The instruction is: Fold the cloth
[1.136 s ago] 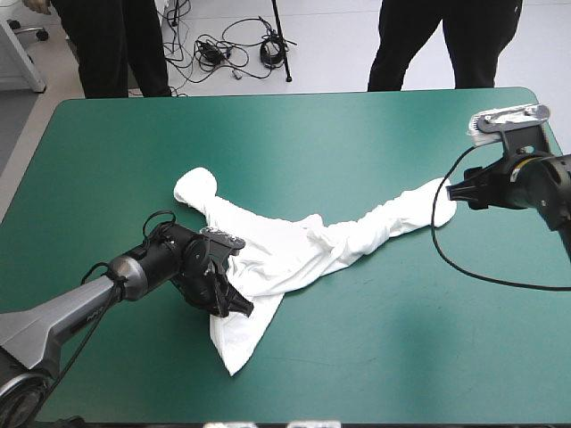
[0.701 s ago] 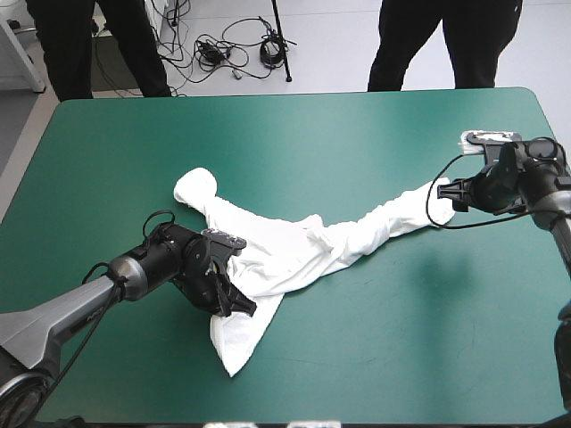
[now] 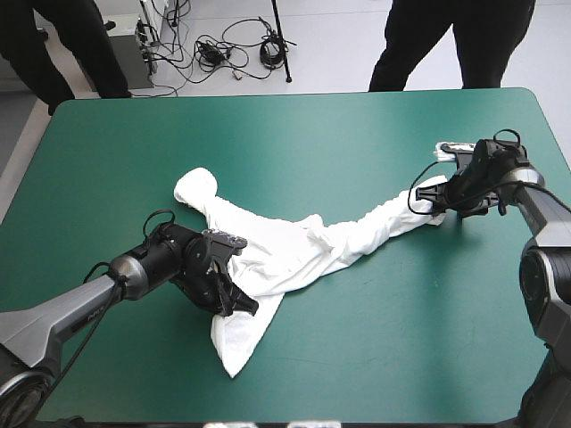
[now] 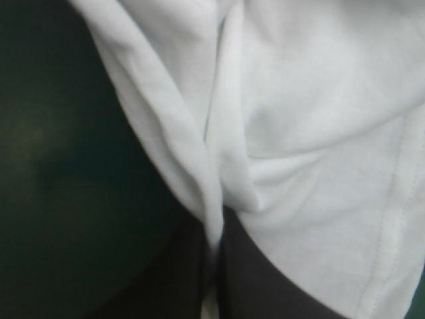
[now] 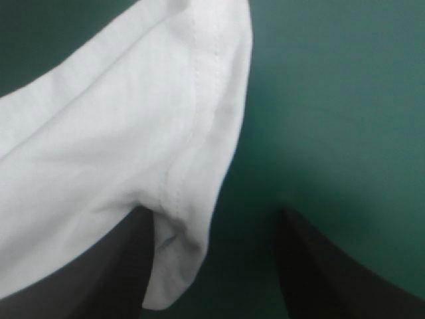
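In the high view the right gripper (image 3: 434,203) has come down from its raised post at the right edge of the frame. It now sits low at the right tip of the T-shirt (image 3: 294,250), which lies as 1 long crumpled band from lower centre-left to middle right on the teal-green cover (image 3: 357,125). The left gripper (image 3: 239,305), left of centre in the lower half, has not shifted, and the cloth lies as it did earlier. With 1 end held and the other now reached, the 2 arms look set to draw the T-shirt out flat; the folding itself seems not yet begun. In the left wrist view the black fingers (image 4: 265,286) all but meet, with a white fold pinched between them. More cloth spreads ahead, and dark cover shows beside it. In the right wrist view the 2 black fingers (image 5: 319,272) stand wide apart and grip nothing. A stitched hem corner drapes over 1 finger, its tip reaching into the gap, while bare cover lies by the other. That second grasp is therefore not yet made.
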